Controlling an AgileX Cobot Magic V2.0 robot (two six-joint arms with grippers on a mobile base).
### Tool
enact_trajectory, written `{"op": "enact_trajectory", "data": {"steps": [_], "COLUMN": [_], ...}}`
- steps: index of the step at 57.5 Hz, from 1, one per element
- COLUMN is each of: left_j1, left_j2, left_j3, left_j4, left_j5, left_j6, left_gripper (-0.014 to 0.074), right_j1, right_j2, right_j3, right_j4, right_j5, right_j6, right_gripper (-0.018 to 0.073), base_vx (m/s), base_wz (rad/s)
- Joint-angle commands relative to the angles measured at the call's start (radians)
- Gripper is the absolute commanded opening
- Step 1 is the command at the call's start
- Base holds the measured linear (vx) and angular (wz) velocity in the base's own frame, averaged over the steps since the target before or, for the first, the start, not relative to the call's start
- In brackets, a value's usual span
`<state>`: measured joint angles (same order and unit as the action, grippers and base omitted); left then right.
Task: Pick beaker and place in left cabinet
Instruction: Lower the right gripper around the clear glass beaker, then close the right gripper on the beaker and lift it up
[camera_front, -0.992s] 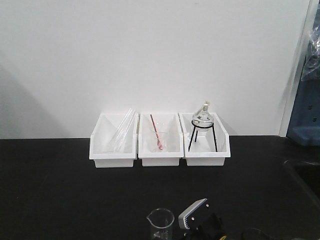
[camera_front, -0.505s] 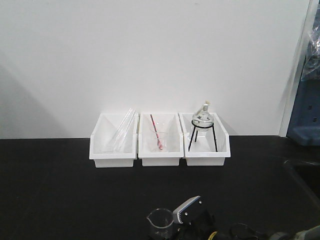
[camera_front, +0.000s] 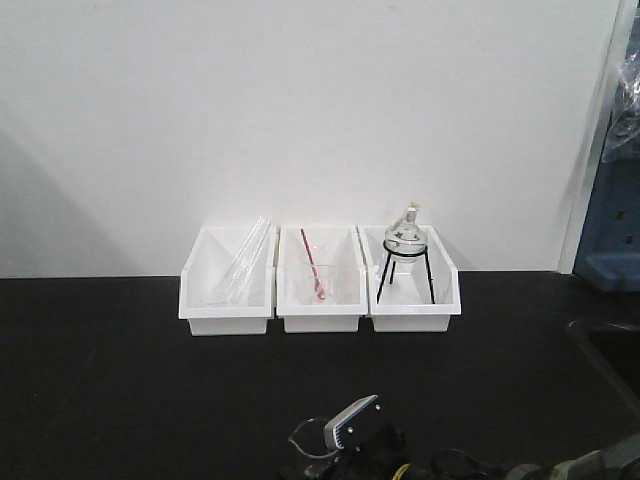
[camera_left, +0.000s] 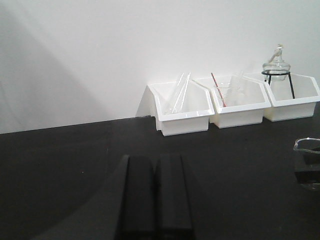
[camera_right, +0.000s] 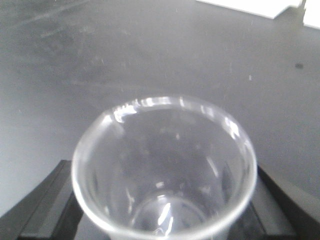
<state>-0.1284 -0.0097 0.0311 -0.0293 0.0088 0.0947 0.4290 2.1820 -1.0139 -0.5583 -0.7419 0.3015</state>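
1. The small clear glass beaker (camera_right: 162, 150) is showing at near centre of the black benchtop (camera_front: 120, 380), with the right claw (camera_right: 160, 205) clasping its lower walls.
2. The left claw (camera_left: 152, 195) is idling, pinched closed.
3. Risk: the smooth glass is inviting slip or tilt during lifting, and the leftmost white bin is lying at the back of the benchtop.

beaker (camera_right: 162, 165) base cropped below, rim softly blurred

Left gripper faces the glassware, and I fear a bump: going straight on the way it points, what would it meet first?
Probably the leftmost white bin, at its near corner, though depth is unclear; the black table before the left gripper looks free.
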Motion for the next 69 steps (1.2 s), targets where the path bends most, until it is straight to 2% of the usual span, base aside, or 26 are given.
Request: {"op": "enact_trajectory", "data": {"steps": [1,9,15,22,30,39,50,63,69], "left_j1": [-0.001,-0.001,-0.001,-0.001,-0.001,-0.001,-0.001,-0.001,-0.001], "left_j2": [-0.019,-0.019,-0.019,-0.019,-0.019,-0.019,-0.019,-0.019,-0.019], "left_j3": [0.016,0.016,0.016,0.016,0.016,0.016,0.016,0.016,0.016], "left_j4": [-0.007,-0.007,-0.007,-0.007,-0.007,-0.007,-0.007,-0.007,-0.007], "left_j5": [-0.084,-0.084,-0.084,-0.084,-0.084,-0.084,-0.084,-0.084,-0.084], "left_j6": [-0.003,-0.003,-0.003,-0.003,-0.003,-0.003,-0.003,-0.003,-0.003], "left_gripper": [0.0001,0.0001,0.0001,0.0001,0.0001,0.0001,0.0001,0.0001,0.0001], "right_j1": [-0.003,0.004,0.012,0.033,0.076,0.143,0.181,0.204,0.209], "right_j2": [-0.056,-0.065,-0.1,-0.181,-0.291,-0.445,-0.573,-0.625,-0.625], "right_j3": [-0.025,-0.025,-0.025,-0.025,-0.025,-0.025,-0.06,-0.186,-0.213], "right_j4": [0.016,0.016,0.012,0.008,0.003,0.01,0.018,0.009,0.009], "right_j5": [-0.08,-0.087,-0.075,-0.002,0.084,0.186,0.337,0.619,0.662], "right_j6": [0.0,0.024,0.06,0.06,0.06,0.082,0.255,0.266,0.266], "right_gripper": [0.0526,0.04,0.0258,0.0109,0.0012,-0.001,-0.0008,-0.0008,-0.0008], "base_vx": [0.0,0.0,0.0,0.0,0.0,0.0,0.0,0.0,0.0], "base_wz": [0.0,0.0,0.0,0.0,0.0,0.0,0.0,0.0,0.0]}}
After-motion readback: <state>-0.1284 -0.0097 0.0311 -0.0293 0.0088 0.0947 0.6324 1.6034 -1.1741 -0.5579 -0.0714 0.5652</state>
